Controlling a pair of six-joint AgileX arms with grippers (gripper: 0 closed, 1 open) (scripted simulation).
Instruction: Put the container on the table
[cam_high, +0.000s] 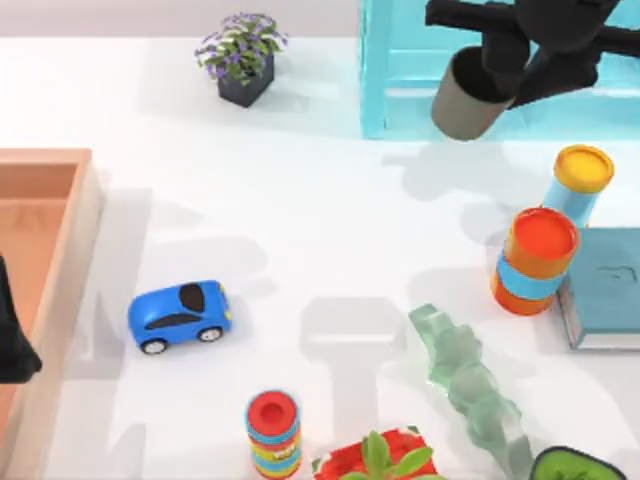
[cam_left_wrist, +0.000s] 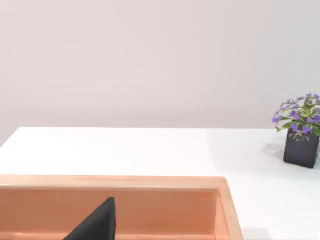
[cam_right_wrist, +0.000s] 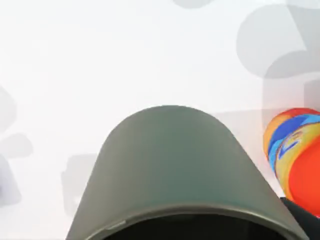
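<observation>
Right gripper (cam_high: 500, 72) holds the grey-olive container (cam_high: 468, 98) in the air, above the front edge of the turquoise shelf unit (cam_high: 385, 70).

Its fingers appear clamped on the container's rim, at the top view's upper right, clear of the white surface (cam_high: 330, 230). The left gripper (cam_left_wrist: 95, 225) rests over the wooden tray (cam_high: 40, 230) at the left; whether its fingers are parted cannot be told.

Bright, even overhead light; soft grey shadows across the white table (cam_high: 330, 210); slight blur.
</observation>
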